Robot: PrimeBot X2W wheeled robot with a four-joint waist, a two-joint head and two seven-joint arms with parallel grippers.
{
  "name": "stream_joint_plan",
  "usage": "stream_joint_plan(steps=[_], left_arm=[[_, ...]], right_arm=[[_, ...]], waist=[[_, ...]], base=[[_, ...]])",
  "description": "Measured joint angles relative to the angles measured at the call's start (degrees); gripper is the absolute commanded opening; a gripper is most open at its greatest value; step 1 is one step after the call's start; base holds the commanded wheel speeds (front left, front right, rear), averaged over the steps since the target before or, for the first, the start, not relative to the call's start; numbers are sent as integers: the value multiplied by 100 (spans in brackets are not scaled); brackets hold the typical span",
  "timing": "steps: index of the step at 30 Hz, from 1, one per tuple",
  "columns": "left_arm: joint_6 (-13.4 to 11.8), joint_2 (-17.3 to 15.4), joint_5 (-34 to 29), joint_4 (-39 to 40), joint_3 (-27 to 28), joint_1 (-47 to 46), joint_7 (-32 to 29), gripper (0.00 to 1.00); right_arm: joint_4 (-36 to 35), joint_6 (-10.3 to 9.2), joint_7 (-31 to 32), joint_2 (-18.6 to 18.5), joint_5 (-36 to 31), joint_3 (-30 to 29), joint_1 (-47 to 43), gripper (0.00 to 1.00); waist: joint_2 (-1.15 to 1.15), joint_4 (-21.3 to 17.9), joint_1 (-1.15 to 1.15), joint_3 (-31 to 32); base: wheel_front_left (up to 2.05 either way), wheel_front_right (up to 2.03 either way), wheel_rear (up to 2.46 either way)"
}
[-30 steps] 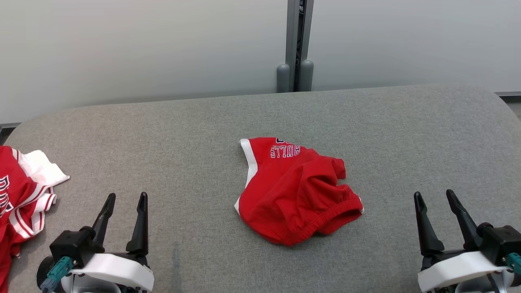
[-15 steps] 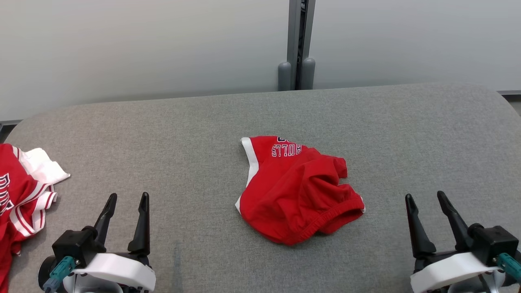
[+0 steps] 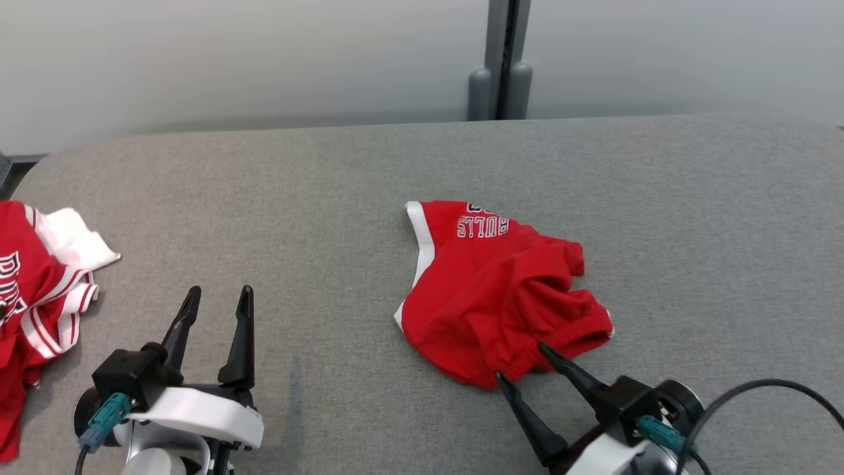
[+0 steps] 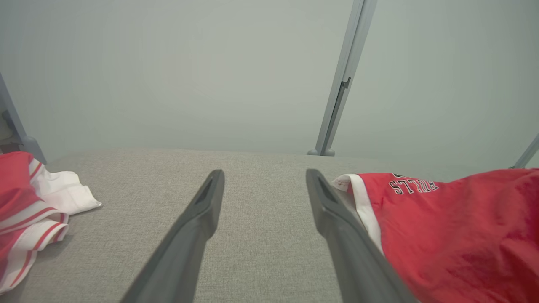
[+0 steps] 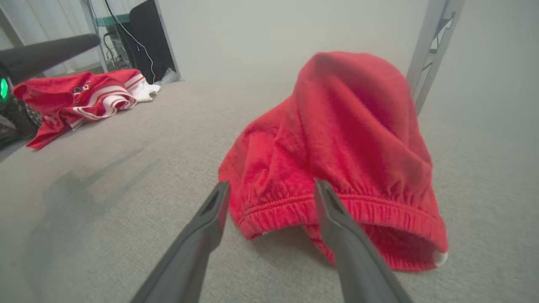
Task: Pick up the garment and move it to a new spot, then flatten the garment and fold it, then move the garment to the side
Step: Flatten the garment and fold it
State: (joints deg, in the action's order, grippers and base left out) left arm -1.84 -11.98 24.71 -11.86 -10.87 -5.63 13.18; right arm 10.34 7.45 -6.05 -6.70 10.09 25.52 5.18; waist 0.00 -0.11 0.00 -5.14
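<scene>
At the centre of the head view, 1 crumpled red garment [image 3: 501, 290] lies on the grey padded table [image 3: 316, 178], with "BULLS" lettering at its far edge. 1 red-and-white piece [image 3: 39, 297] sits at the left edge, well apart from it. 2 grippers show. The left gripper [image 3: 221, 290] is at the lower left, its 2 fingers spread and empty. The right gripper [image 3: 522, 361] is right of centre at the bottom, its 2 fingers also spread. Its tips are at the garment's near elastic hem [image 3: 527, 356] and clasp nothing. 1 second earlier the right gripper stood in the lower right corner, well apart from the garment. The camera has shifted a little too.

The left wrist view has 2 parted fingers over bare table, the garment at the right and the red-and-white piece at the left.

The right wrist view has 2 parted fingers at the elastic hem in the middle; whether they touch it I cannot tell. The red-and-white piece lies at the upper left.
</scene>
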Motion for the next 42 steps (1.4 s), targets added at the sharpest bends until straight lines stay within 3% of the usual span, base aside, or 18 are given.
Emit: stream_joint_plan(steps=[5, 10, 11, 12, 13, 14, 22, 30, 37, 42], left_arm=[[56, 47, -1, -125, -37, -186, 74, 100], [80, 115, -3, -218, -42, -258, 115, 100], [85, 126, -3, -230, -40, -303, 123, 100], [86, 132, -3, -244, -33, -321, 130, 100], [87, 143, -4, -266, -34, -321, 134, 100], [97, 151, -9, -286, -30, -321, 147, 100], [101, 149, -11, -344, 44, -332, 166, 100], [111, 92, -10, -346, 69, -333, 174, 100], [100, 38, -10, -323, 63, -334, 171, 100], [92, 36, -8, -296, 31, -348, 152, 100]], right_arm=[[335, 3, 53, -243, -118, 528, 519, 100], [643, 3, 159, -333, -305, 675, 800, 100], [721, 3, 207, -336, -309, 677, 854, 80], [748, 3, 211, -336, -314, 679, 879, 36], [781, 3, 223, -333, -314, 678, 899, 8], [815, 3, 236, -328, -313, 679, 925, 0], [632, 3, 232, -297, -205, 748, 1028, 0], [-259, 3, 226, -276, -140, 602, 1201, 0], [-917, 4, 337, -268, -158, -149, 1157, 0], [-886, 4, 409, -263, -193, -1046, 917, 0]], waist=[[0, 179, 0, -245], [0, 283, 0, -411], [0, 295, 0, -437], [0, 303, 0, -455], [0, 308, 0, -470], [0, 310, 0, -482], [0, 216, 0, -458], [0, -12, 0, -402], [0, -168, 0, -409], [0, -192, 0, -442]], base=[[0, 0, 0], [0, 0, 0], [0, 0, 0], [0, 0, 0], [0, 0, 0], [0, 0, 0], [0, 0, 0], [0, 0, 0], [0, 0, 0], [0, 0, 0]])
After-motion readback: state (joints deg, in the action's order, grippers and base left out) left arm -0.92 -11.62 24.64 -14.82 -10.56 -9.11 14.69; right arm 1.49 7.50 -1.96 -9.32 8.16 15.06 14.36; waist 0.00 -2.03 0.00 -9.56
